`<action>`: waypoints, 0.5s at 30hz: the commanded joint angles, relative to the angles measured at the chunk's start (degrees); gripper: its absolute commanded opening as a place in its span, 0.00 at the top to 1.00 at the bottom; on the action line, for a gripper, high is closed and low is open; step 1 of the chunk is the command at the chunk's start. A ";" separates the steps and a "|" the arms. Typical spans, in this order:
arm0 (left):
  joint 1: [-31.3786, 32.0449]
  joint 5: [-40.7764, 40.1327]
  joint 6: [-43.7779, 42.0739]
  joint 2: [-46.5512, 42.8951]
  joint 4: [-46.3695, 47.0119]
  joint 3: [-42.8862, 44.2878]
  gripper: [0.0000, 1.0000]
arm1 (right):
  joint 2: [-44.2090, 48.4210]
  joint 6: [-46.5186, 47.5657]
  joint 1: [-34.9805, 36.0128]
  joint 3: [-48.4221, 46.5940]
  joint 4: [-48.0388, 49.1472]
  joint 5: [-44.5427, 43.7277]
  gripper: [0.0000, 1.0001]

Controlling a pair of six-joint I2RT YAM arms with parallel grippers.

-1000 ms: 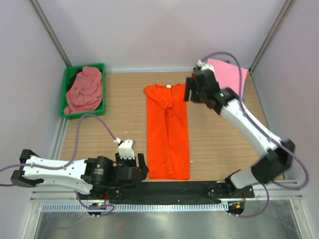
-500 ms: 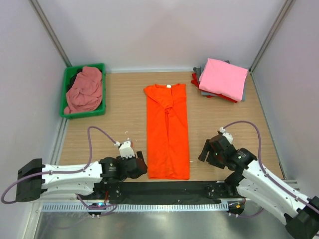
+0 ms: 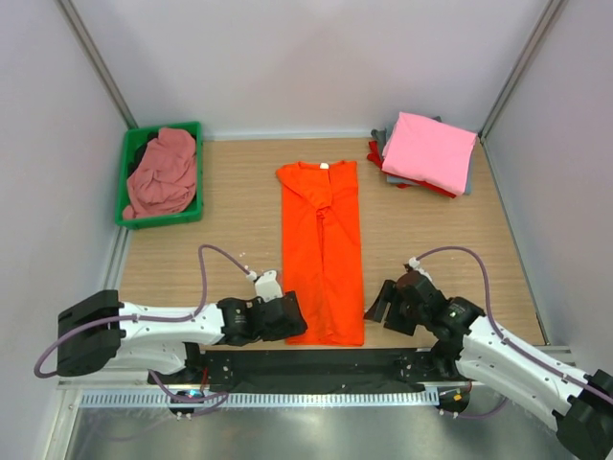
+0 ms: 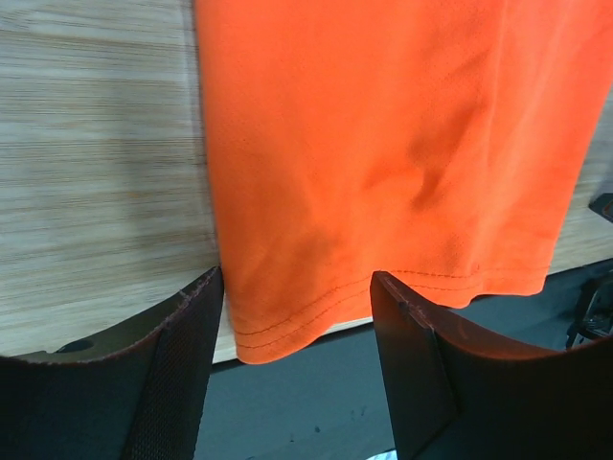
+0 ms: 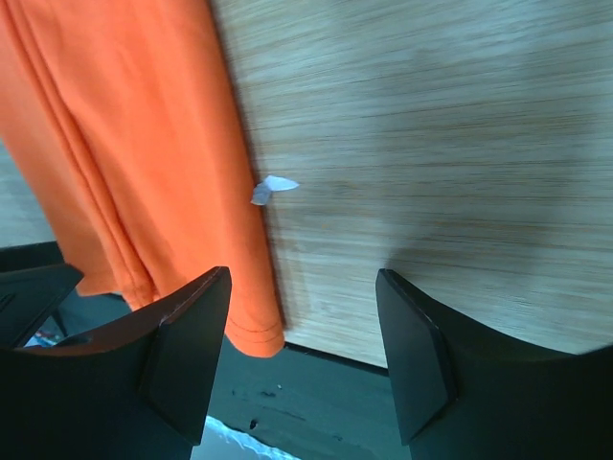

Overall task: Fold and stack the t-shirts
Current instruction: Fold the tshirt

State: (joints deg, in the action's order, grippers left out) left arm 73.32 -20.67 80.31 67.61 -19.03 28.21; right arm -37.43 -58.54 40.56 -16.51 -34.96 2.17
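Movement: both arms had closed in on the near hem of the orange t-shirt (image 3: 322, 254) over the last half second, the left gripper (image 3: 295, 318) sliding right to its left corner and the right gripper (image 3: 375, 305) sliding left toward its right corner; the shirts had not shifted.
Bin: a green plastic bin (image 3: 127, 182) sat at the far-left corner of the table (image 3: 230, 220), holding a crumpled dusty-pink t-shirt (image 3: 163, 172) that nearly filled it.
Stack: at the far right, a folded pink t-shirt (image 3: 431, 149) lay on top, with a red t-shirt (image 3: 375, 153) and a grey t-shirt (image 3: 383, 137) showing at the edges beneath.
Orange shirt: folded into a long strip, it lay flat in the middle of the table, white neck label (image 3: 324, 165) at the far end, hem at the near edge.
Left arm: stretched low along the near edge and reaching right; its gripper (image 4: 295, 287) stood with jaws apart, straddling the hem's left corner, and the cloth lay flat between the fingers, not pinched.
Right arm: bent low and reaching left; its gripper (image 5: 302, 278) was also spread wide, with bare wood between the fingers and the hem's right corner just beside the left finger.
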 commanded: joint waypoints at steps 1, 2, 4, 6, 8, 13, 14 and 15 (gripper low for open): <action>-0.11 2.47 -0.33 1.38 1.45 1.15 0.36 | -1.07 -2.71 1.80 2.27 3.58 1.87 0.31; -0.11 2.56 -0.07 1.64 1.54 0.98 0.36 | -1.15 -2.98 2.59 2.36 3.67 1.61 0.31; 0.07 2.91 0.28 1.64 1.62 0.71 0.36 | -1.24 -4.03 3.65 2.54 4.63 1.61 0.31; 0.42 3.35 0.46 2.25 1.62 0.62 0.37 | -1.59 -5.08 5.40 2.63 4.81 1.25 0.31; 1.03 3.53 0.81 2.43 1.54 0.62 0.39 | -1.68 -7.02 8.03 2.71 5.08 0.46 0.31; 4.99 2.04 3.79 2.70 1.27 0.18 0.41 | -1.59 -11.85 14.80 2.89 5.43 -1.91 0.35; 5.60 1.42 4.32 2.79 1.27 0.18 0.42 | -1.85 -12.64 16.03 2.98 5.69 -4.35 0.35; 6.30 1.33 4.59 3.05 1.27 0.01 0.42 | -2.55 -14.13 17.26 3.06 5.95 -4.98 0.36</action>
State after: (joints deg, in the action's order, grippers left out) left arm 77.82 -18.96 82.63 69.49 -16.86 28.51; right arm -38.39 -67.90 54.83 -14.46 -28.71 1.26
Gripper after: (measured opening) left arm 0.583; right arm 0.646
